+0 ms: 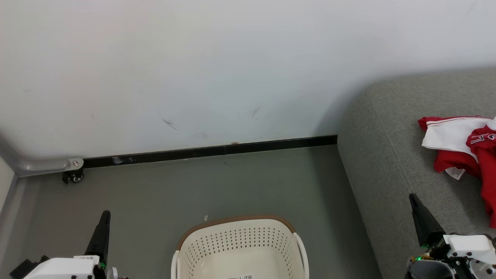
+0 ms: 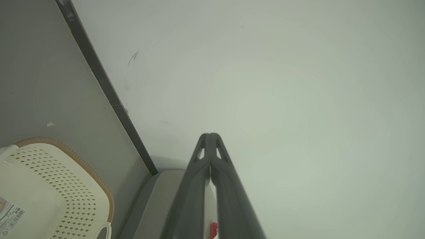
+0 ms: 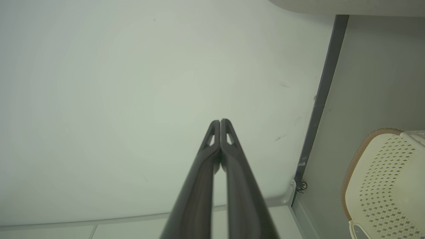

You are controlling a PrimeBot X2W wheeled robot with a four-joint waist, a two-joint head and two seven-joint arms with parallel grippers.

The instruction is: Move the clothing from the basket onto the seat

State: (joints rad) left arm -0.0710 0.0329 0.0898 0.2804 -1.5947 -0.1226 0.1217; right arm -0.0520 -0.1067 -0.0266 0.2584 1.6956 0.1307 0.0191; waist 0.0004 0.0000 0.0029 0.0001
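The red and white clothing [image 1: 463, 147] lies crumpled on the grey seat [image 1: 387, 155] at the right, with black-and-white lettering and a white tag showing. A red sliver of the clothing [image 2: 213, 229] peeks beside the left fingers. The cream basket [image 1: 240, 248] with its brown rim stands on the floor at the bottom centre; nothing lies in the part I see. The basket [image 2: 49, 192] also sits at the lower left of the left wrist view, and the basket [image 3: 385, 186] at the right wrist view's right. My left gripper [image 1: 104, 217] and right gripper [image 1: 414, 199] are both shut and hold nothing.
A white wall [image 1: 232, 69] with a black baseboard [image 1: 209, 151] runs behind the grey floor [image 1: 174, 186]. A small caster wheel [image 1: 75, 176] under a pale frame sits at the left by the wall. A barcode label [image 2: 11, 215] lies on the basket's bottom.
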